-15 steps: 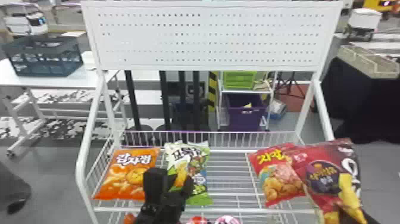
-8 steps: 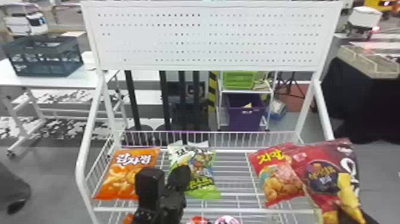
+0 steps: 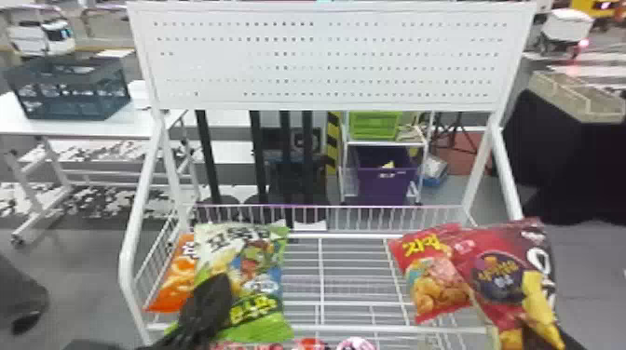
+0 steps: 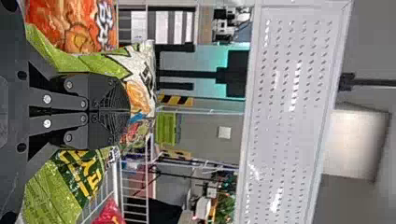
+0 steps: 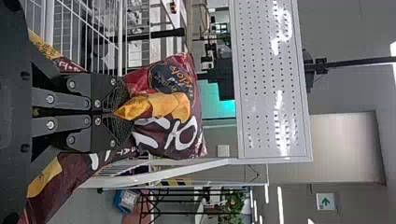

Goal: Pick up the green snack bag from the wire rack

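Observation:
The green snack bag (image 3: 261,274) is held at the left of the wire rack (image 3: 321,298), overlapping the orange bag behind it. At its lower left my left gripper (image 3: 216,288) grips it. In the left wrist view the left gripper (image 4: 128,111) is closed, with the green snack bag (image 4: 140,98) bunched around its fingertips. My right gripper (image 3: 531,333) is low at the right, behind a dark red bag (image 3: 500,274). In the right wrist view the right gripper (image 5: 120,113) pinches that dark red bag (image 5: 187,126).
An orange bag (image 3: 172,279) lies at the rack's left side and a red bag (image 3: 438,274) at its right. Below the front rail are more packages (image 3: 356,344). A white pegboard (image 3: 326,60) rises behind, with slanted side posts (image 3: 135,223).
The green snack bag is now higher and closer, covering part of the orange bag, and my left gripper has turned and closed on it. The right arm and its dark red bag look almost unmoved.

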